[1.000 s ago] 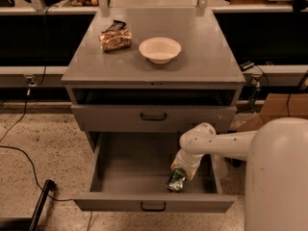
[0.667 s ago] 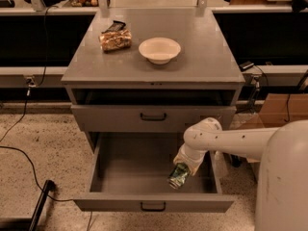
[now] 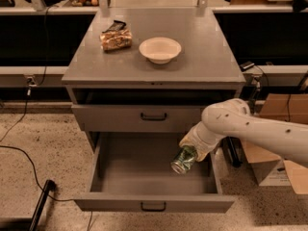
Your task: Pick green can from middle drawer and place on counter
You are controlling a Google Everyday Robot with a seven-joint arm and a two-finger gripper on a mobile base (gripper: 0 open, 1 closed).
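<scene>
The green can (image 3: 183, 160) is held tilted, its silver end facing down-left, above the right part of the open middle drawer (image 3: 139, 170), the lowest grey tray with a dark bar handle. My gripper (image 3: 188, 152) is shut on the can, reaching in from the right on the white arm (image 3: 250, 129). The can is clear of the drawer floor. The counter (image 3: 202, 57) is the matte grey cabinet top above, behind the gripper.
A white bowl (image 3: 160, 49) and a snack bag (image 3: 115, 38) sit on the counter. A closed grey drawer front (image 3: 144, 117) is above the open drawer. Cardboard boxes (image 3: 276, 148) stand at right. A black cable (image 3: 29, 158) lies on the floor at left.
The gripper has lifted the green can off the drawer floor and moved it up. The arm has risen and shifted slightly right.
</scene>
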